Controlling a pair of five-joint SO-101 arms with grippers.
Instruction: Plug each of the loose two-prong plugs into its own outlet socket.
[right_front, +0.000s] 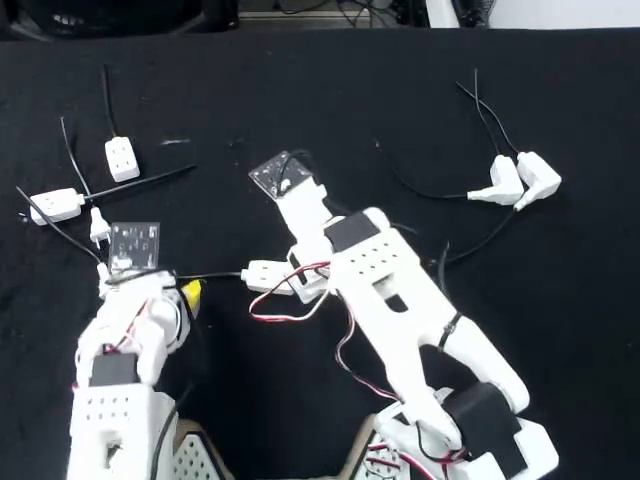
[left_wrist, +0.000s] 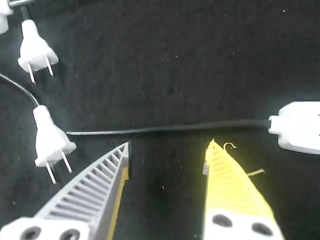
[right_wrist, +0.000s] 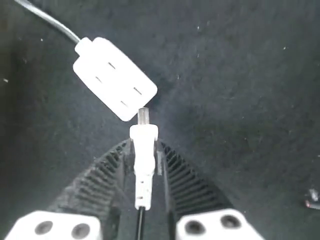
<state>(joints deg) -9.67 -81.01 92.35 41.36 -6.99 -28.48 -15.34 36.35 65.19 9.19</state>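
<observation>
My right gripper (right_wrist: 144, 147) is shut on a white two-prong plug (right_wrist: 144, 160). The plug's prongs touch the end of a white outlet socket (right_wrist: 114, 78) lying on the black table. In the high view this gripper (right_front: 297, 275) and that socket (right_front: 262, 275) are at the table's middle. My left gripper (left_wrist: 169, 147) stands open just above the socket's black cord (left_wrist: 165, 129), with nothing between its fingers. Two loose white plugs (left_wrist: 35, 50) (left_wrist: 51, 144) lie beside it. In the high view the left gripper (right_front: 170, 285) is at the front left.
Two more white sockets (right_front: 121, 158) (right_front: 57, 205) and a loose plug (right_front: 99, 228) lie at the back left. Two white socket and plug pairs (right_front: 520, 180) with black cords sit at the right. Thin black cables trail across the table.
</observation>
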